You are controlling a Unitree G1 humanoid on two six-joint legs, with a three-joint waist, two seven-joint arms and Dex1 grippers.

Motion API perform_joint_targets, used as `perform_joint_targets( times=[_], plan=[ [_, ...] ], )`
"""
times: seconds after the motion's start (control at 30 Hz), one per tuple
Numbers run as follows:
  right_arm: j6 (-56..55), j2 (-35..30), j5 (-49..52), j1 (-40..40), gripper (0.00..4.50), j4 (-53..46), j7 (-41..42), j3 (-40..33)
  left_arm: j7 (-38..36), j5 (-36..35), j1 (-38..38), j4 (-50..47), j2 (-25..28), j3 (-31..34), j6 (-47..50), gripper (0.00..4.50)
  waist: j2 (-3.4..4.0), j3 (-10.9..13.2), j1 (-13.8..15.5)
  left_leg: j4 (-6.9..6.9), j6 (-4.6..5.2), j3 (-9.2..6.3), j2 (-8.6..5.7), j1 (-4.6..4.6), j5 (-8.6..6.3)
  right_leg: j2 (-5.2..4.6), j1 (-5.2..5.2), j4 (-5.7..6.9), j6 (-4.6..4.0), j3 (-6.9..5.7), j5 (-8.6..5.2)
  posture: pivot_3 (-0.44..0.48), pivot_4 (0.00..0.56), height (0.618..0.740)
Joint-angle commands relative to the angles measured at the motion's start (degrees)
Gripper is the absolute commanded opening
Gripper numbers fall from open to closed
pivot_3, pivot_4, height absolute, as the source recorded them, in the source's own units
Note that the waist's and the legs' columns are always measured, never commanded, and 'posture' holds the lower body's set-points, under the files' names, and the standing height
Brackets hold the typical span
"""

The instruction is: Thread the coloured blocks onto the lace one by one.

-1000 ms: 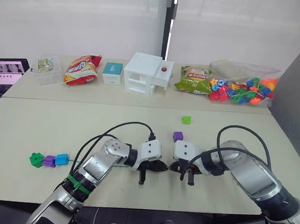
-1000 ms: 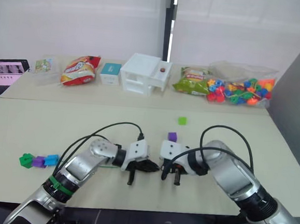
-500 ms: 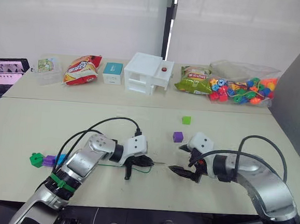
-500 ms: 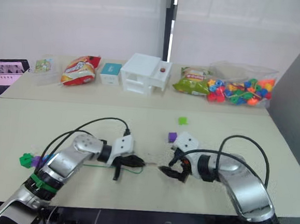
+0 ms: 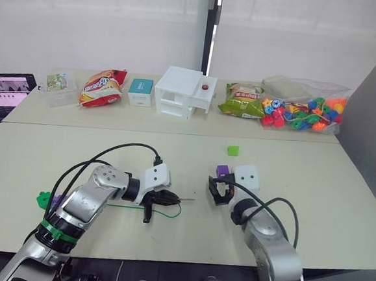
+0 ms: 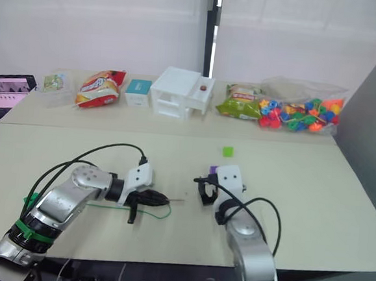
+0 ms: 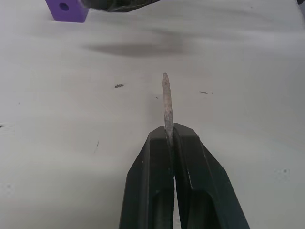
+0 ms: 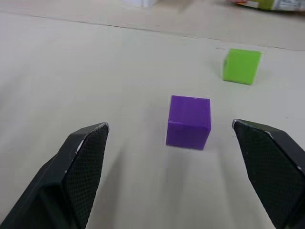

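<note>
- My left tool (image 7: 167, 136) is clamped on the lace (image 5: 169, 212); the stiff darker tip (image 7: 166, 102) sticks straight out past the fingertips, just above the table (image 5: 300, 201).
- Behind that tool the green cord loops on the table and trails back toward my left.
- My right tool (image 8: 183, 143) has its fingers wide apart, low over the table.
- A purple block (image 8: 188, 121) sits between those two fingers, touching neither; it rests flat on the table.
- A light green block (image 8: 242, 66) lies farther out on the table, past the purple one and a little to my right, apart from it.
- In the left wrist view the same purple block (image 7: 67, 9) shows ahead of the lace tip with its hole facing the tip, well apart from it.
- At the far left end of the lace, a dark green block (image 5: 42, 199) and another purple block (image 5: 55, 200) sit together by my left forearm; partly hidden, so I can't tell whether they are on the cord.
- The left tool points toward the right one across a bare patch of table, near but not touching.
- At the back: a bag of coloured beads (image 5: 304, 114), a white box (image 5: 182, 91), snack bags (image 5: 103, 87).
</note>
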Motion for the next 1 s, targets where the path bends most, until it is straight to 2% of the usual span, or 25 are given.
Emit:
perform_joint_targets(
  times=[0.03, 0.1, 0.13, 0.43, 0.5, 0.63, 0.83, 1.0],
  plan=[
    [-7.9, 1.6, -1.0, -3.5, 4.37, 7.6, -2.8, -1.5, 0.1, -1.2, -0.6, -1.8, 0.4, 1.5, -0.1, 0.0, 0.0, 0.0, 0.0, 0.0, 0.0, 0.0, 0.0, 0.0, 0.0, 0.0, 0.01, -0.01, 0.0, 0.0, 0.0, 0.0, 0.15, 0.74],
    [-10.6, 2.4, -0.6, -4.6, 4.37, 11.0, -3.1, -1.9, 0.2, -1.1, -0.4, -1.8, 0.5, 1.5, -0.2, 0.0, 0.0, 0.0, -0.1, -0.03, 0.0, 0.01, 0.01, 0.02, 0.0, 0.01, 0.0, 0.01, 0.0, 0.0, 0.0, 0.0, 0.15, 0.74],
    [-12.2, 3.0, -0.1, -4.9, 4.14, 12.2, -3.4, -2.3, 0.3, -1.1, -0.3, -1.9, 0.5, 1.5, -0.1, 0.0, 0.0, 0.0, -0.1, -0.06, 0.0, 0.0, 0.01, 0.02, 0.0, 0.01, -0.01, 0.0, 0.0, 0.01, 0.0, 0.0, 0.15, 0.74],
    [-14.7, 6.7, 1.0, -4.7, 1.18, 13.3, -3.3, -1.9, 1.3, -1.1, 0.3, -2.4, 0.2, 1.4, 0.1, 0.0, 0.01, 0.0, -0.2, -0.1, 0.0, -0.01, 0.02, 0.01, 0.0, 0.01, -0.03, 0.01, 0.0, 0.01, 0.0, 0.0, 0.15, 0.74],
    [-14.3, 7.6, 1.7, -4.3, 1.15, 12.6, -3.3, -2.4, 1.4, -1.1, 0.3, -2.3, 0.1, 1.4, 0.0, 0.0, 0.01, 0.0, -0.2, -0.09, 0.0, -0.01, 0.02, 0.01, 0.0, 0.01, -0.03, 0.01, -0.01, 0.01, 0.0, 0.0, 0.15, 0.74],
    [-10.5, 8.0, 2.4, -0.2, 1.15, 4.7, -3.3, -1.1, 1.4, -1.2, 0.5, -2.2, 0.2, 1.4, 0.0, 0.0, 0.02, 0.0, 0.0, -0.09, 0.0, -0.02, 0.01, -0.01, 0.0, 0.0, -0.03, 0.0, 0.0, 0.0, 0.0, 0.0, 0.15, 0.74],
    [3.1, 4.8, 3.7, 13.6, 1.15, -15.7, -1.9, 6.7, 1.0, -1.0, 0.2, -1.4, 0.5, 1.4, -0.4, 0.0, 0.03, 0.0, 0.0, -0.13, 0.01, -0.05, 0.03, -0.02, -0.01, 0.02, -0.05, 0.0, 0.0, -0.01, 0.0, 0.0, 0.15, 0.74],
    [9.6, 3.5, 4.4, 15.8, 1.15, -17.5, -0.5, 8.5, 0.4, -0.9, 0.0, -1.2, 0.5, 0.9, -0.5, 0.0, 0.02, 0.0, -0.1, -0.08, 0.01, 0.0, 0.03, 0.03, 0.0, 0.02, 0.05, -0.11, 0.01, 0.01, -0.01, 0.0, 0.15, 0.74]
  ],
)
